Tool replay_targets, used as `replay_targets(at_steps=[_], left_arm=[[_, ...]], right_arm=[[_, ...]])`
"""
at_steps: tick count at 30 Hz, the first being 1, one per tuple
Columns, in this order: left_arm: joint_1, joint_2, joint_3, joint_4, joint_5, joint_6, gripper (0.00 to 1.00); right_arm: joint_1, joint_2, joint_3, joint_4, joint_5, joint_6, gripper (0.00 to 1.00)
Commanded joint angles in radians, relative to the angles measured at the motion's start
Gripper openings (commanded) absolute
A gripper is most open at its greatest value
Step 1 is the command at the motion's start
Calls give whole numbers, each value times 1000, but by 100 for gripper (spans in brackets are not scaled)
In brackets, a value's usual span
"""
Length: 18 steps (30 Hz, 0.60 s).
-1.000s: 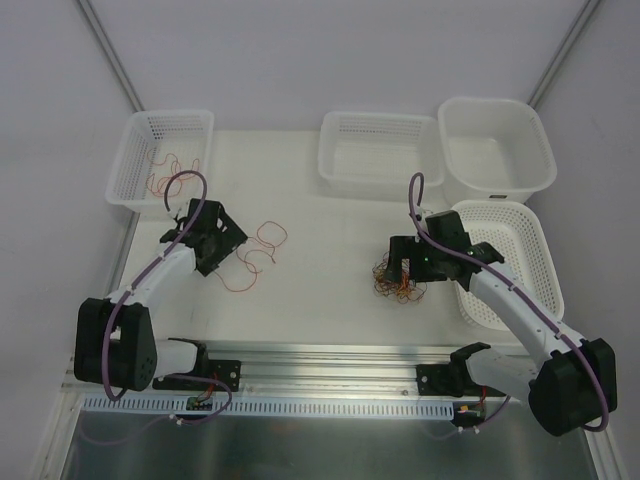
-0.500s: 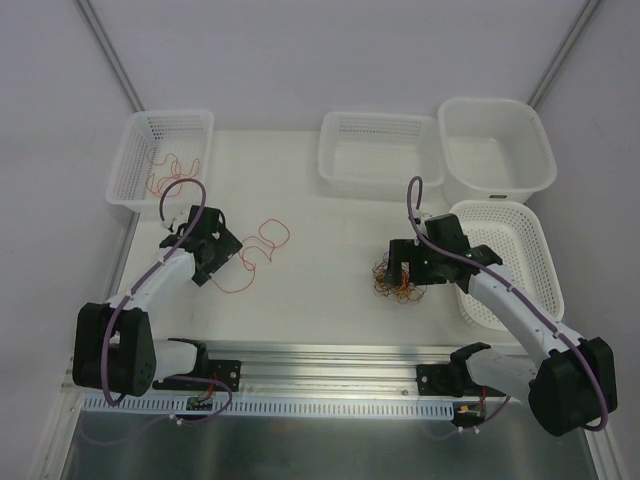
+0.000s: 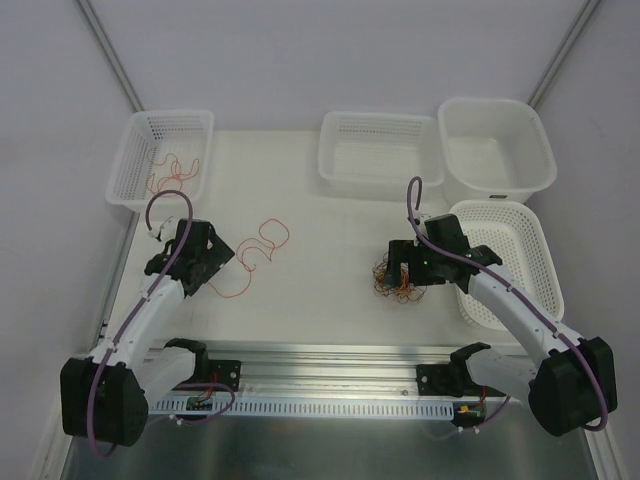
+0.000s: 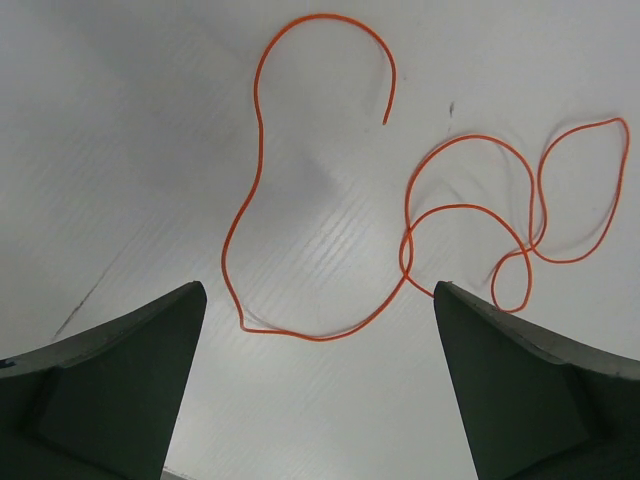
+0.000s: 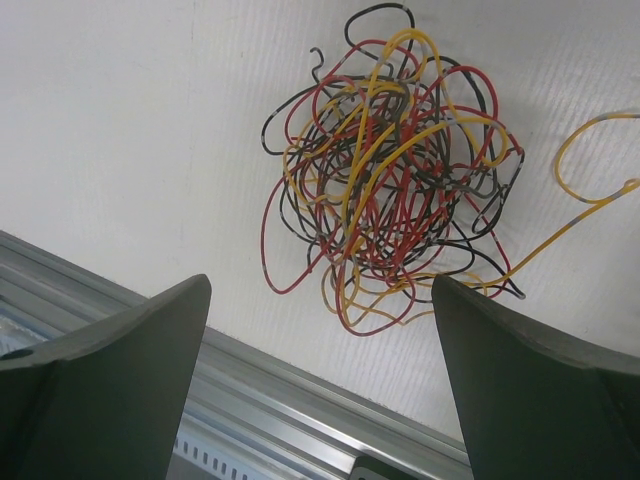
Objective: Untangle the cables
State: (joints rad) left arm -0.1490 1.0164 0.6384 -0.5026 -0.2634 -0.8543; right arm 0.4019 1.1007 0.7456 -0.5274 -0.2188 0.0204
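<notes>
- A few thin red-orange wires [image 3: 170, 172] lie in the white lattice basket [image 3: 140, 202], far left.
- One curly orange wire [image 4: 405, 255] lies alone on the white tabletop [image 4: 130, 120] before our left tool [image 4: 318, 300], which is spread apart and empty.
- We judge most work is left: the red-yellow-black wire knot [image 5: 390, 170] under our right tool [image 5: 320, 290], also apart.

The biggest lot is a tight tangle [image 5: 385, 170] of thin curly cables on the white desk [image 3: 320, 270]: red, black and yellow loops wound through each other, with one yellow strand [image 5: 600, 200] trailing out of its side. Well left of the tangle, a single orange strand [image 4: 318, 338] lies flat and apart, curled in loose loops that cross themselves. Further left and back, a few reddish strands [image 3: 172, 172] lie in a basket [image 3: 135, 135].
</notes>
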Motion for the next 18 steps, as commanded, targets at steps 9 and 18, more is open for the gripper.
replay_targets(at_steps=[9,18], left_arm=[[5,-7,-37,-39,-73,-11,99],[0,178,-60,235,165,161,99]], right_arm=[[12,-1,23,30,-31,-16,97],[15,-30,3,17,-25,-17,97]])
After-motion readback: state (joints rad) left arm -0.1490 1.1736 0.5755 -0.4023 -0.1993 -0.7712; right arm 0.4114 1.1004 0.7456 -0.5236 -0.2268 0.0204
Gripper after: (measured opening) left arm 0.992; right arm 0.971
